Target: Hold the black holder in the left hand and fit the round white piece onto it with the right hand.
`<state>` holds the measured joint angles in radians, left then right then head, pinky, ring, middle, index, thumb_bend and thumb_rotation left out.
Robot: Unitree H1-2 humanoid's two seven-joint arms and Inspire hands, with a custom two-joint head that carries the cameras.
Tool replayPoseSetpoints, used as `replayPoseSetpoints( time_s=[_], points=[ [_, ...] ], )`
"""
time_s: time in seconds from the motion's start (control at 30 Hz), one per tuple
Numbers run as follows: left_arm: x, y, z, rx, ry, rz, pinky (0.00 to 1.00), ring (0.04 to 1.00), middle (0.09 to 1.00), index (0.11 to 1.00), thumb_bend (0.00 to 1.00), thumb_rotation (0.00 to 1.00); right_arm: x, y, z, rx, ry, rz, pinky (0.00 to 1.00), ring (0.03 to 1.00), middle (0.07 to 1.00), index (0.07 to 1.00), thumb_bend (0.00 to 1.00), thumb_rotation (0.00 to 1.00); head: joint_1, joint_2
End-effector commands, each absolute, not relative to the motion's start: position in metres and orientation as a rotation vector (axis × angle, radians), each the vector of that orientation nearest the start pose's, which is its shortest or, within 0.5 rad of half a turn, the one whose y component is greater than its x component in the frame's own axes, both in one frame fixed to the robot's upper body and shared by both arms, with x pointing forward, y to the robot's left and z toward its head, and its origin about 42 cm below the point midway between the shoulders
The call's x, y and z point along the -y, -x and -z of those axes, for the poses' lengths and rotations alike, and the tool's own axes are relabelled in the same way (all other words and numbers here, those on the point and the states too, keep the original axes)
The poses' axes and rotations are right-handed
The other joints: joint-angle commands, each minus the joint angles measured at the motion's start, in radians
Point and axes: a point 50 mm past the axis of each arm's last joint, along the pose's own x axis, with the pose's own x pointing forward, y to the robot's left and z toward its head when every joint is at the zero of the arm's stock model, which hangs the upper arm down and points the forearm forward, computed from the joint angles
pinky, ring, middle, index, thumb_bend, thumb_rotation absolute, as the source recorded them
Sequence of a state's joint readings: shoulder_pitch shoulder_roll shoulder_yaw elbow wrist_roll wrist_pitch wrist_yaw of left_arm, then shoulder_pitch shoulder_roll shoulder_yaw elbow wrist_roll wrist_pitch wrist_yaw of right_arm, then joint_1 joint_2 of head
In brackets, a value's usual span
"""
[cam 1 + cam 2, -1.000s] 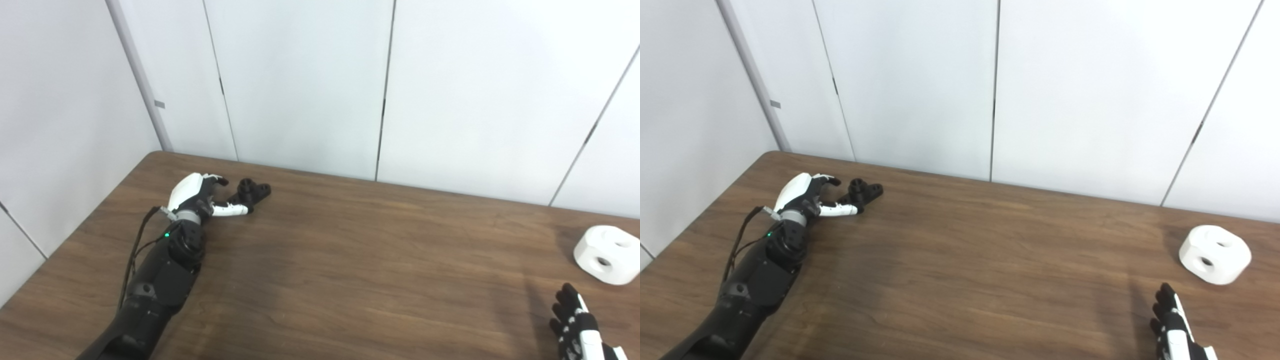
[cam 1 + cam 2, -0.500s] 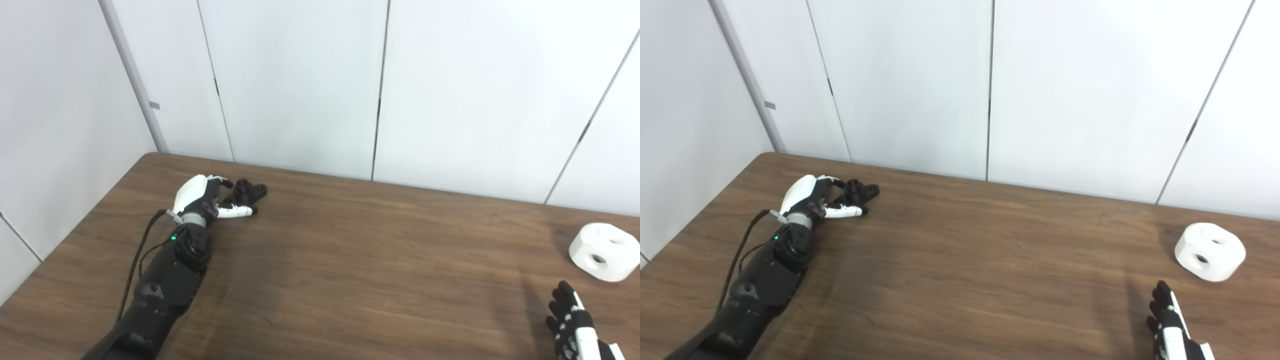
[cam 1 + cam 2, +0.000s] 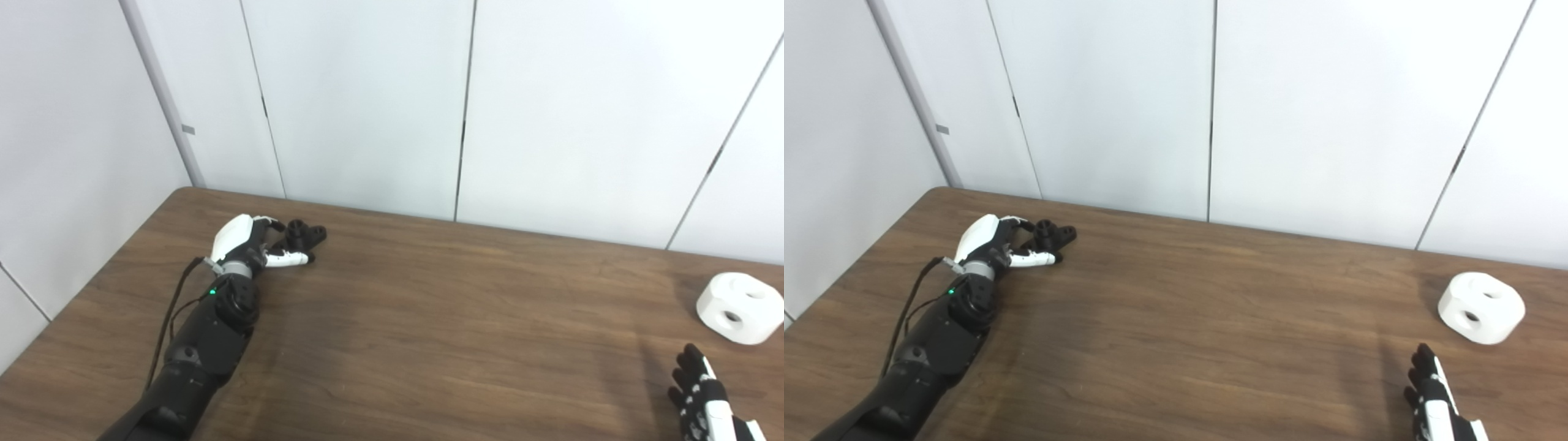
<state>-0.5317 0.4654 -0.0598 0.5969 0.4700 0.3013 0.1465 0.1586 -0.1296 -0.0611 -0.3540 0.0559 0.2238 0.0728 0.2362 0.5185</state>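
Note:
The black holder (image 3: 304, 236) lies on the brown table (image 3: 429, 331) at the far left. My left hand (image 3: 248, 245) rests just left of it. The curled fingers reach over the holder's far side and the white thumb stretches along its near side. The holder's left end sits between them, and the hand looks open, not clamped. The round white piece (image 3: 740, 307), with holes in its top and side, sits near the table's right edge. My right hand (image 3: 704, 404) is at the bottom right, short of the white piece, with its fingers spread open and holding nothing.
White wall panels (image 3: 367, 104) stand right behind the table's far edge, and another wall closes the left side. A black cable (image 3: 168, 306) runs along my left forearm.
The camera has swung a little, shifting the whole picture left. My left hand has edged toward the holder, bringing its end between fingers and thumb. The right hand has hardly moved.

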Motion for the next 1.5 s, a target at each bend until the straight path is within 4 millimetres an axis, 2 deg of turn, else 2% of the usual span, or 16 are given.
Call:
replayPoseSetpoints(
  time_s=[0.0, 0.13, 0.17, 0.2, 0.23, 0.3, 0.47, 0.9, 1.13, 1.47],
  points=[
    [-0.406, -0.445, -0.178, -0.268, -0.974, -0.368, 1.00, 1.000, 0.925, 0.719, 0.88, 0.30, 0.264, -0.231, -0.156, 0.047, 0.088, -0.002, 1.00, 1.000, 1.000, 1.000, 0.51, 1.00, 0.000, 0.002],
    [-0.406, -0.444, -0.177, -0.249, -0.941, -0.382, 1.00, 0.994, 0.889, 0.601, 0.84, 0.20, 0.264, -0.230, -0.157, 0.045, 0.081, -0.003, 1.00, 1.000, 1.000, 1.000, 0.51, 1.00, -0.004, 0.002],
    [-0.406, -0.443, -0.176, -0.244, -0.938, -0.386, 1.00, 0.990, 0.881, 0.547, 0.69, 0.14, 0.264, -0.230, -0.157, 0.045, 0.081, -0.003, 1.00, 1.000, 1.000, 1.000, 0.51, 1.00, -0.004, 0.002],
    [-0.406, -0.443, -0.175, -0.239, -0.944, -0.390, 1.00, 0.984, 0.871, 0.519, 0.61, 0.10, 0.264, -0.230, -0.157, 0.046, 0.082, -0.003, 1.00, 1.000, 1.000, 1.000, 0.51, 1.00, -0.004, 0.002],
    [-0.405, -0.443, -0.173, -0.232, -0.962, -0.396, 1.00, 0.973, 0.857, 0.500, 0.56, 0.08, 0.264, -0.230, -0.156, 0.047, 0.086, -0.003, 1.00, 1.000, 1.000, 1.000, 0.51, 1.00, -0.004, 0.002],
    [-0.402, -0.443, -0.170, -0.218, -1.005, -0.403, 1.00, 0.948, 0.835, 0.490, 0.53, 0.06, 0.265, -0.230, -0.156, 0.047, 0.090, -0.002, 1.00, 1.000, 1.000, 1.000, 0.52, 1.00, -0.004, 0.002],
    [-0.395, -0.448, -0.158, -0.201, -1.021, -0.406, 1.00, 0.901, 0.783, 0.485, 0.52, 0.05, 0.265, -0.233, -0.154, 0.044, 0.091, -0.006, 1.00, 1.000, 1.000, 1.000, 0.52, 1.00, -0.012, -0.004],
    [-0.378, -0.465, -0.140, -0.200, -1.000, -0.365, 1.00, 0.900, 0.795, 0.487, 0.52, 0.04, 0.262, -0.242, -0.155, 0.062, 0.072, -0.004, 1.00, 1.000, 1.000, 1.000, 0.52, 1.00, -0.030, -0.019],
    [-0.379, -0.461, -0.145, -0.177, -0.998, -0.344, 1.00, 0.901, 0.795, 0.487, 0.52, 0.04, 0.260, -0.244, -0.153, 0.065, 0.084, 0.003, 1.00, 1.000, 1.000, 1.000, 0.51, 1.00, -0.033, -0.017],
    [-0.376, -0.444, -0.163, -0.115, -1.070, -0.250, 1.00, 0.903, 0.789, 0.487, 0.52, 0.05, 0.257, -0.247, -0.151, 0.071, 0.077, -0.001, 1.00, 1.000, 1.000, 1.000, 0.52, 1.00, -0.046, -0.009]
  ],
)
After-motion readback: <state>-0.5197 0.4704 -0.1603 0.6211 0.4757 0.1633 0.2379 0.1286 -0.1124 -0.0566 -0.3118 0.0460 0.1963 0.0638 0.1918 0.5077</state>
